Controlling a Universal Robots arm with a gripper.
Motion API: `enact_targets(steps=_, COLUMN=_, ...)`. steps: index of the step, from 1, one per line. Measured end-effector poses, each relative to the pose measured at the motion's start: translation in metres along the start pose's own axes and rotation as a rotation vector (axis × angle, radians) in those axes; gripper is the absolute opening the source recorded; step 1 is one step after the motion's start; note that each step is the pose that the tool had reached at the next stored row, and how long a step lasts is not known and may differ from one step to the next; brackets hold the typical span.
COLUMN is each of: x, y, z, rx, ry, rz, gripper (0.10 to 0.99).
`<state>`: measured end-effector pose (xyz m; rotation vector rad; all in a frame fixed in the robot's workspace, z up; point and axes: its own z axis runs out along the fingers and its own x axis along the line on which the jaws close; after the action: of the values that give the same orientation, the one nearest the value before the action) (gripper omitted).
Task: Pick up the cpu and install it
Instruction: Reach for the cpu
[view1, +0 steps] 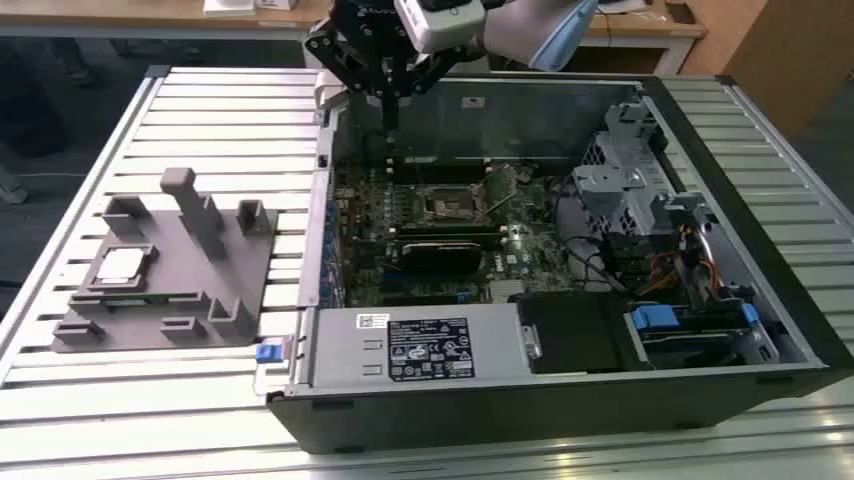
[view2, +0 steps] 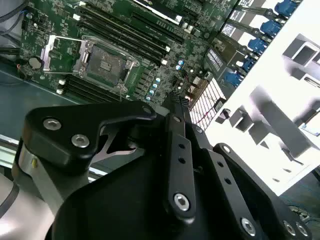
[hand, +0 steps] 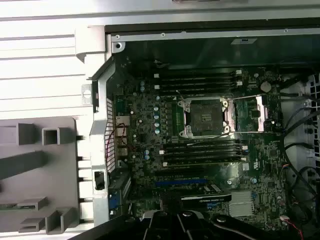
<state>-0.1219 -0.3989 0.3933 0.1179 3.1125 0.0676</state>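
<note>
So the slatted counter (view1: 200, 110) carries an open computer case (view1: 400, 400), and the end effector (view1: 390, 120) hangs above the case's back edge. Its fingers are pinched together with nothing between them. The motherboard (hand: 150, 145) lies below it inside the case. The grey holder (view1: 174, 290) sits well off to one side of the end effector, outside the case wall and lower down. The socket (hand: 205, 117) is below and a bit ahead of it, with the load plate flipped open and nothing seated. The cpu (view1: 120, 265) lies flat in the holder, far from the end effector. My worries: the chip is thin and flat, so a grip on its edges could slip or tilt it. The holder's tall posts stand close to it and could get clipped. A crooked drop onto that bare socket would probably bend contacts.
</note>
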Motion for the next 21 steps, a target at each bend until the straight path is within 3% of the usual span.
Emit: enact_targets(steps=21, x=0.0091, y=-0.0007, z=-0.0001, rx=0.0, ry=0.0, rz=0.0, gripper=0.106)
